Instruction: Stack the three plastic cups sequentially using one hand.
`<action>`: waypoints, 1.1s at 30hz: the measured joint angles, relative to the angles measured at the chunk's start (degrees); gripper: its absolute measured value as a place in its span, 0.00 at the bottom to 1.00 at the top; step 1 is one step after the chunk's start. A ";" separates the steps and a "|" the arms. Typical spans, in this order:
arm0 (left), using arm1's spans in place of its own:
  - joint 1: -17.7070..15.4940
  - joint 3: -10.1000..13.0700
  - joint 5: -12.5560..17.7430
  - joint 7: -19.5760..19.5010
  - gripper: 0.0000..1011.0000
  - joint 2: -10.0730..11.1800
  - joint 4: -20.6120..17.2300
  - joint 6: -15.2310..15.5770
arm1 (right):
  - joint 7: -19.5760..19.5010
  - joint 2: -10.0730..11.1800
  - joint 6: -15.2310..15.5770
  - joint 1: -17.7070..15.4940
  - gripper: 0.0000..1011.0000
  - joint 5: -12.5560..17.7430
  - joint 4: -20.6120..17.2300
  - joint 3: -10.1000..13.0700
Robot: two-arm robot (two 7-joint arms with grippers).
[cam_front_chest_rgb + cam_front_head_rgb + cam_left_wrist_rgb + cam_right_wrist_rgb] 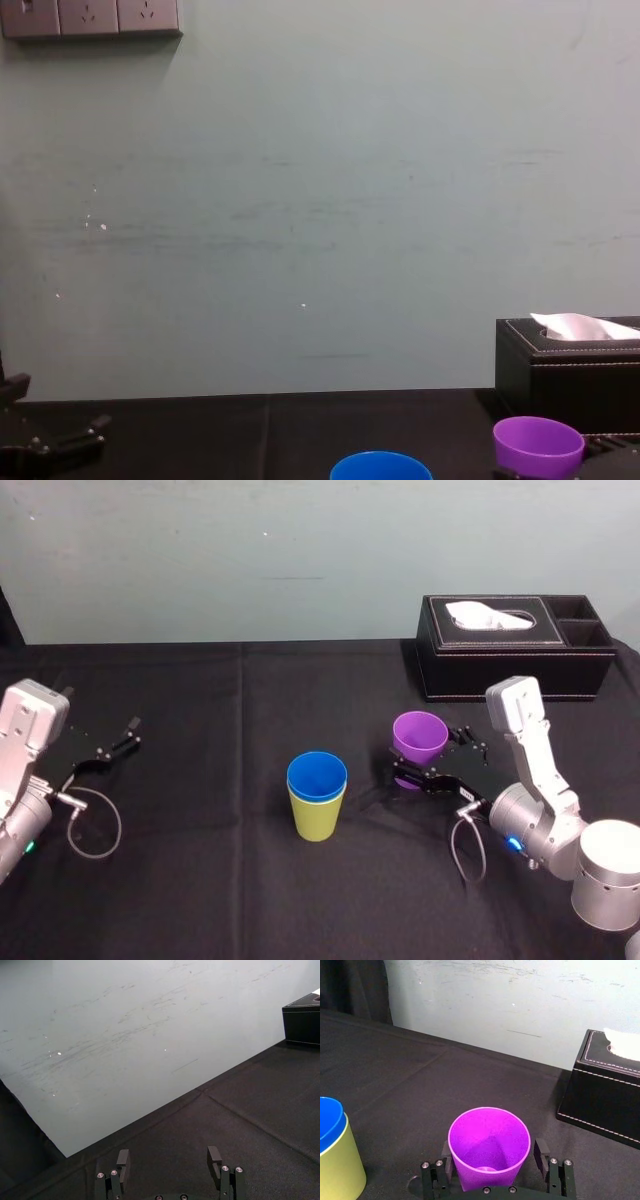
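Cups are two-thirds stacked, as judged from how they stand: the blue cup (317, 776) is nested inside the yellow-green cup (318, 822), with only its rim and a narrow band left showing above, and this pair is set upright near the middle of the black-clothed worktop (200, 880). The purple cup (420, 735) is not yet added; it is found to the right of the pair and well apart from it, between the fingers of the right tool (430, 760). That tool is open around the cup's lower body, not yet clamped on it, and the cup is still standing on the cloth. What is left is for the purple cup to be carried across and lowered into the blue one. Nothing is seen inside the purple cup, and the blue cup looks empty too. White tissue is held in the black tissue box (515, 645) at the back right. The left tool (168, 1160) is parked at the left edge, its fingers apart and holding nothing.
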 joint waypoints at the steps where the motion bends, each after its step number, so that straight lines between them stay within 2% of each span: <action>1: 0.00 0.00 0.00 0.00 1.00 0.00 0.00 0.00 | 0.00 0.00 0.00 -0.01 0.99 0.01 -0.02 0.00; 7: 0.00 0.00 0.00 0.00 1.00 0.00 0.00 0.00 | 0.00 0.02 0.00 -0.09 0.99 0.03 -0.09 0.03; 13: 0.00 0.00 0.00 0.00 1.00 0.00 0.00 0.00 | -0.01 0.04 0.01 -0.11 0.87 0.04 -0.13 0.06; 16: 0.00 0.00 0.00 0.00 1.00 0.00 0.00 0.00 | -0.02 0.06 0.02 -0.13 0.78 0.04 -0.14 0.08; 18: 0.00 0.00 0.00 0.00 1.00 0.00 0.00 0.00 | -0.02 0.06 0.02 -0.14 0.76 0.05 -0.15 0.08; 33: 0.00 0.00 0.00 0.00 1.00 0.00 0.00 0.00 | -0.04 0.06 0.03 -0.19 0.73 0.11 -0.20 0.09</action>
